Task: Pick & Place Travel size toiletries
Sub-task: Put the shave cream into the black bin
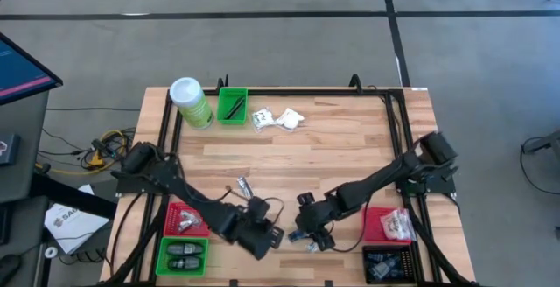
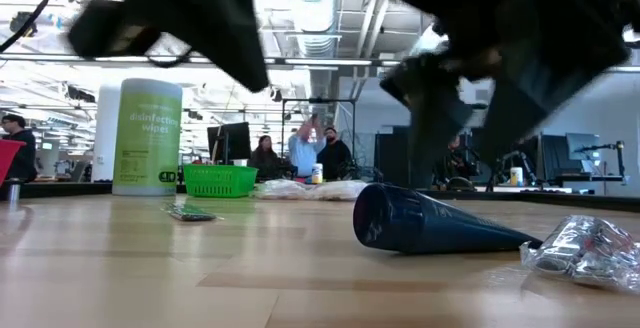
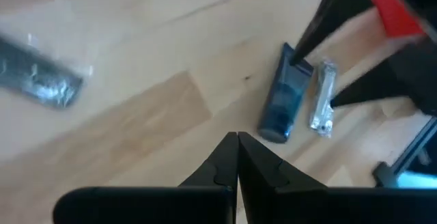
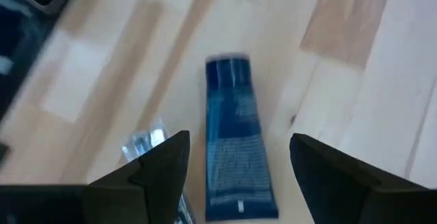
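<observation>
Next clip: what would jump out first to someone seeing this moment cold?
The dark blue tube lying flat on the wood near the table's front edge, with the right gripper open right over it and a silvery packet beside it. The left gripper is shut and empty close by. At the back stand the tall green wipes canister and a green bin, with white sachets next to them.

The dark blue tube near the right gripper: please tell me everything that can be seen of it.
The blue tube is a small, soft-looking plastic tube, dark blue with fine pale print. One end is round and capped, the other flat and crimped. It lies on its side on the wooden table, near the front edge. A silvery packet lies right beside it; contact cannot be told. The right gripper hangs over it, fingers open on both sides, not touching it.
</observation>
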Available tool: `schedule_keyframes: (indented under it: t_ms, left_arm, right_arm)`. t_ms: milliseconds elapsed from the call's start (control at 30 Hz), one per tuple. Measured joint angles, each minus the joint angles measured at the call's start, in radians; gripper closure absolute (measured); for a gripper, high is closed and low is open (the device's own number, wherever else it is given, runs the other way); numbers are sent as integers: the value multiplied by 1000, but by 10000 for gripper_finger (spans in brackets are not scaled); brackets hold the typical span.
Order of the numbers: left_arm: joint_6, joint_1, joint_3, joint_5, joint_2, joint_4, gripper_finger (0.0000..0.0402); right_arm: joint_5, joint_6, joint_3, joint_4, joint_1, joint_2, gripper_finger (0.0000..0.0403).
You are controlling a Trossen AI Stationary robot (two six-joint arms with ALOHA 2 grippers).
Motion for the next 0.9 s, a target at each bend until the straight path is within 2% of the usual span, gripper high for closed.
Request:
schedule_keyframes:
  t_ms: [67, 233, 467, 600, 700, 900]
  left_arm:
    - [-68, -29, -25, -30, -3, 11, 401]
    - [-61, -80, -49, -48, -12, 30, 401]
    - [207, -112, -49, -68, -16, 175, 401]
    - [506, -111, -49, -33, -16, 235, 401]
    - [662, -106, -49, -30, -16, 230, 401]
    - [695, -92, -49, -30, -16, 234, 401]
  right_arm:
    - [0, 1, -1, 6, 1, 14, 158]
    - [4, 7, -1, 45, 13, 30, 158]
    - [18, 6, 0, 80, 11, 29, 158]
    - [17, 3, 0, 93, 10, 29, 158]
    - [4, 3, 0, 93, 7, 29, 158]
    - [-1, 4, 0, 97, 7, 29, 158]
